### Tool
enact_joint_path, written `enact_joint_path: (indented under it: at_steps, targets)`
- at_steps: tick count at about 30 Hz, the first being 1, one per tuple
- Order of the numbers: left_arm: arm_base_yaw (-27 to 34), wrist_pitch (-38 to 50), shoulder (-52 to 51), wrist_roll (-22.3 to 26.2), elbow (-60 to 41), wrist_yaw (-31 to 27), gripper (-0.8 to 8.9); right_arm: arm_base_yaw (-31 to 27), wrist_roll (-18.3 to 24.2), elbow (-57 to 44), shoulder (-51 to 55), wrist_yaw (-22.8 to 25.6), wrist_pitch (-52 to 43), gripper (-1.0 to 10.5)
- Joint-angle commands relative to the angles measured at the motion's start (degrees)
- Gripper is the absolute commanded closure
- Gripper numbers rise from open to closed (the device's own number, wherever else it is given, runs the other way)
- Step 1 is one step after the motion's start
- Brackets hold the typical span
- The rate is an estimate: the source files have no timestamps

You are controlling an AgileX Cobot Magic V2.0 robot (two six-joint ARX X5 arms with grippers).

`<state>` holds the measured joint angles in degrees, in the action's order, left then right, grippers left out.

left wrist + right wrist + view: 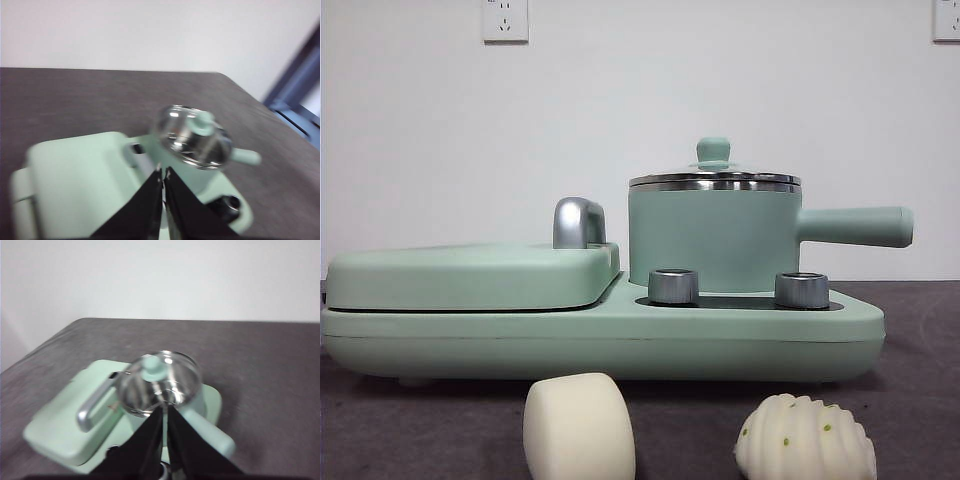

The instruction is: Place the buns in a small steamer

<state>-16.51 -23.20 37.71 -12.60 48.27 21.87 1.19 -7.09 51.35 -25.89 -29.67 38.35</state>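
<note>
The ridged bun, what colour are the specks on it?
Green specks on the cream-white ridged bun, clearest in the front view.

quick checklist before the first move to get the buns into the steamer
1. Steamer open: not ok. The glass lid sits on the small steamer.
2. Buns free to grasp: ok. The smooth bun and the ridged bun lie apart on the table, in front of the cooker base.
3. Left pincer free: ok, shut, holding nothing.
4. Right pincer free: ok, shut, holding nothing.
5. Pincers open enough for the lid knob: not ok.
6. Steamer inside empty: cannot tell.
</note>
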Motion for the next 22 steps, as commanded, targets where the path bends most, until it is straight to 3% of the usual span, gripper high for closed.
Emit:
enact_joint_path:
  at_steps: [1,6,15,19,22]
  targets:
    - [-0.96,-2.43,2.73,3.65,4.98,3.41,8.04,0.22,4.66,4.24,-2.71,-4.09,1.44,9.3]
    - [-2.54,-6.93,5.18,6.08,10.54,7.74,8.04,0.22,5.64,7.32,-5.18,-10.01,2.45,9.3]
    - [-3.06,-6.88,5.01,5.95,11.10,7.80,7.67,0.22,4.90,7.32,-5.07,-10.43,2.45,9.3]
    - [-3.06,-6.86,5.44,5.95,11.10,7.80,5.99,0.22,4.96,7.32,-5.11,-10.38,2.38,8.7]
    - [-3.06,-6.84,5.77,5.95,11.10,7.80,4.10,0.20,4.96,7.32,-5.11,-10.38,2.40,6.6]
